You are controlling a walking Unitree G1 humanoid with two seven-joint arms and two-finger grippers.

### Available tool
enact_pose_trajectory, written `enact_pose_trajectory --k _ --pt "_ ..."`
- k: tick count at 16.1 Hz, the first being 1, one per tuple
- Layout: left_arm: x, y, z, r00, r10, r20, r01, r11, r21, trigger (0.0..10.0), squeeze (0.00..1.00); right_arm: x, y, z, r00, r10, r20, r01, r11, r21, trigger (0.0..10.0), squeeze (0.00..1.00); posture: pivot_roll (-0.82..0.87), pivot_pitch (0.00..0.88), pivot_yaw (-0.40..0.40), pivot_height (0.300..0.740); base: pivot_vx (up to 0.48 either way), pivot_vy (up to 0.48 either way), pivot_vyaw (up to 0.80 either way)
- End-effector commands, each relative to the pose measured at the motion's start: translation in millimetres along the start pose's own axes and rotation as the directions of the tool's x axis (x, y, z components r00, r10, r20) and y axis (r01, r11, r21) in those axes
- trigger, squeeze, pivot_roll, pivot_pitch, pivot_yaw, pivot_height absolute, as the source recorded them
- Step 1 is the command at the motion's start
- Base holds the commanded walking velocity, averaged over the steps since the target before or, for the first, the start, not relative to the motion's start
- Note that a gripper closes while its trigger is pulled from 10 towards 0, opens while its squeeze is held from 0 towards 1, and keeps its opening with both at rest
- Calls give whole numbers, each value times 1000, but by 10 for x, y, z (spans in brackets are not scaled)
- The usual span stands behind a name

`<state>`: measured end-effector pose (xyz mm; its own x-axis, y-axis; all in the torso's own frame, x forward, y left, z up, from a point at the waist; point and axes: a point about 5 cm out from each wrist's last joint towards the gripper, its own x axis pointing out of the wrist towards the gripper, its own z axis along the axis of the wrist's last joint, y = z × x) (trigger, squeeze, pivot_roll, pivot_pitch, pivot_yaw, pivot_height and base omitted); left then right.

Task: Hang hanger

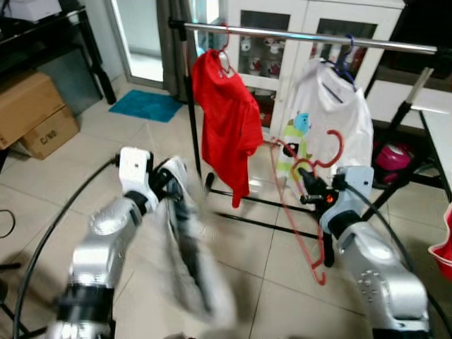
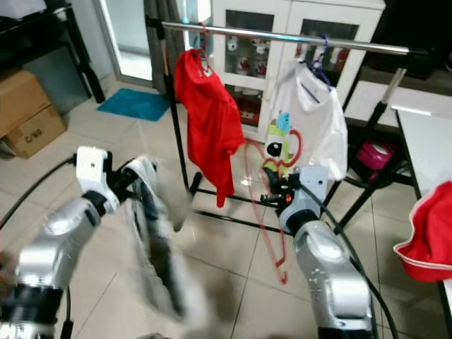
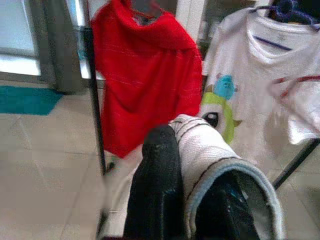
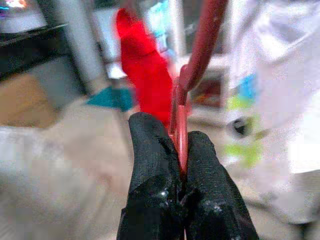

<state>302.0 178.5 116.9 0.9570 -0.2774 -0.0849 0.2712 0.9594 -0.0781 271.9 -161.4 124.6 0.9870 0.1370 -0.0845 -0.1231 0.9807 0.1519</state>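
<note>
Room: pale glossy floor tiles underfoot, a white glass-door cabinet at the back.
Left gripper: nearest, low on the robot's left; its black fingers are pinched on a grey-and-white garment, soft cloth with a pale blue ribbed edge, which hangs down blurred toward the floor.
Right gripper: low on the robot's right; its two matte black fingers are pressed together on the thin rod of the red hanger.
Hanger position: it hangs from the right gripper with its long body running down toward the tiles, and its open hook curls up above the fingers in front of the white shirt.
Hanger make: thin, smooth, bent rod, looks like plastic or coated wire; no cloth on it.
Key relation: the hook lies above and beyond the right fingers, and the rail is higher and farther still, so the right arm is the nearer one to hang it and the move is probably up and forward.
Rail: a shiny round metal bar on a black frame, running across the view.
On the rail: a limp red shirt to the left, a white shirt with a cartoon print to the right, with a bare stretch of bar between them.
</note>
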Motion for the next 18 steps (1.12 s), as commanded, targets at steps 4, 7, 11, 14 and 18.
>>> enact_pose_trajectory --k 4,7,11,14,18 --pt "-120 27 105 988 142 63 -141 990 -13 10000 0 29 139 -27 995 -9 101 -8 986 166 10000 0 -109 0 10 740 0 0 -800" --pt "-148 9 123 986 163 40 -164 987 -1 10000 0 41 100 -36 993 -55 105 34 981 190 10000 0 -96 0 0 740 0 0 -800" --pt "-170 -99 139 999 19 36 -21 998 62 10000 0 54 169 -36 992 19 128 -33 993 112 10000 0 -125 0 6 740 0 0 -800" --pt "-147 -144 166 1000 -1 31 -1 998 59 10000 0 31 179 -130 996 79 43 -83 992 94 10000 0 -135 0 10 740 0 0 -800" --pt "-176 -121 207 1000 -21 18 18 989 145 10000 0 -40 185 -230 997 73 -25 -70 993 90 10000 0 -124 0 22 740 0 0 -600"
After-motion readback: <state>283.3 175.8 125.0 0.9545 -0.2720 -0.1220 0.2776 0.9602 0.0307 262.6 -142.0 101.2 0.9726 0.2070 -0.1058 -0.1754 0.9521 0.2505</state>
